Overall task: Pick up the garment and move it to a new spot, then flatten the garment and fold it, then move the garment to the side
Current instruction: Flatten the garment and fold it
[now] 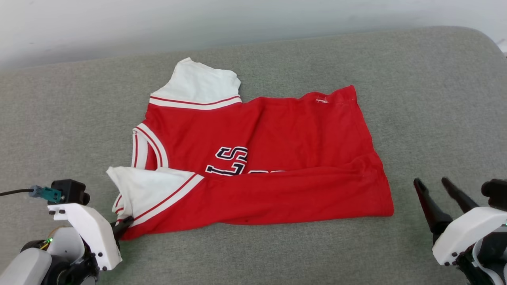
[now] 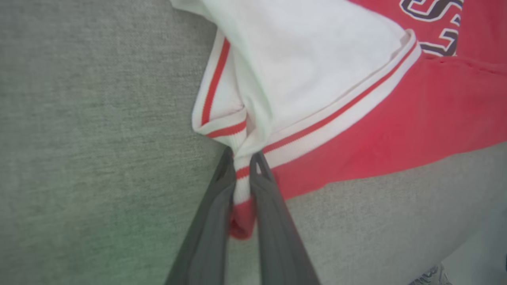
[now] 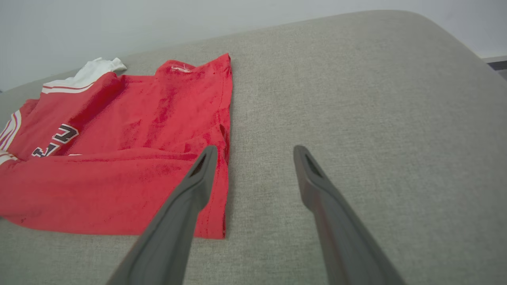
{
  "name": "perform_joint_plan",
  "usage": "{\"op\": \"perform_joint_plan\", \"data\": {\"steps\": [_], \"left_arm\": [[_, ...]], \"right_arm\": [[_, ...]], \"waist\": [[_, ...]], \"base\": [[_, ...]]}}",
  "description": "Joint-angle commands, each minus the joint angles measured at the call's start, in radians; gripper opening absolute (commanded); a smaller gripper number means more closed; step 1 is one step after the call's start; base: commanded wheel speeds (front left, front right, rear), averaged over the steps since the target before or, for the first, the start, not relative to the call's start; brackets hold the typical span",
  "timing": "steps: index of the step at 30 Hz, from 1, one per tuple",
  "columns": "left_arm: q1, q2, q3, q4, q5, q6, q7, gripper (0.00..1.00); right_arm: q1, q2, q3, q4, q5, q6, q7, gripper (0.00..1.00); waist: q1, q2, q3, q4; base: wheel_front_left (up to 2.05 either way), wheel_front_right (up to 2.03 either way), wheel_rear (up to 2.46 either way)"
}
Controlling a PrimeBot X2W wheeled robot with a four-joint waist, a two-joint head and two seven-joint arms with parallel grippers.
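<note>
The red jersey garment (image 1: 273, 158) lies spread on the grey cushion, its near long edge folded up over the black letters. One white sleeve (image 1: 198, 85) points away at the back left. My left gripper (image 1: 126, 222) is shut on the near-left corner where the other white sleeve (image 2: 301, 67) meets the striped trim; in the left wrist view the gripper (image 2: 241, 158) has cloth pinched between its fingers. My right gripper (image 1: 431, 182) hovers open just right of the garment's hem, and in the right wrist view the gripper (image 3: 253, 152) holds nothing, with the garment (image 3: 130, 158) to its left.
The grey fabric cushion (image 1: 435, 99) stretches wide to the right and in front of the garment. A pale wall (image 1: 158, 19) runs behind it. The cushion's rounded corner (image 3: 455, 35) drops off at the far right.
</note>
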Motion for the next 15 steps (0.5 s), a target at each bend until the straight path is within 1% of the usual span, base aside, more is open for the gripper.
{"op": "perform_joint_plan", "data": {"steps": [1, 6, 8, 11, 15], "left_arm": [[-0.005, -0.002, 0.006, -0.009, 0.013, -0.001, -0.019, 0.0], [-0.021, -0.001, 0.017, -0.07, 0.029, 0.007, -0.056, 0.0], [-0.029, -0.003, 0.018, -0.098, 0.034, 0.013, -0.061, 0.0], [-0.037, -0.003, 0.017, -0.137, 0.046, 0.022, -0.065, 0.0], [-0.045, -0.005, 0.014, -0.17, 0.058, 0.031, -0.069, 0.0]], "right_arm": [[-0.016, -0.017, -0.001, 0.014, 0.025, -0.001, 0.06, 1.0], [-0.052, -0.069, 0.019, 0.078, 0.098, -0.001, 0.329, 1.0], [-0.074, -0.072, 0.032, 0.089, 0.119, -0.001, 0.398, 1.0], [-0.107, -0.063, 0.053, 0.105, 0.133, -0.001, 0.456, 1.0], [-0.159, -0.045, 0.085, 0.147, 0.145, -0.001, 0.488, 1.0]], "waist": [[0.0, 0.0, -0.005, 0.01], [0.0, 0.0, 0.013, 0.04], [0.0, 0.0, 0.028, 0.054], [0.0, 0.0, 0.053, 0.071], [0.0, 0.0, 0.083, 0.084]], "base": [[0.0, 0.0, 0.0], [0.0, 0.0, 0.0], [0.0, 0.0, 0.0], [0.0, 0.0, 0.0], [0.0, 0.0, 0.0]]}}
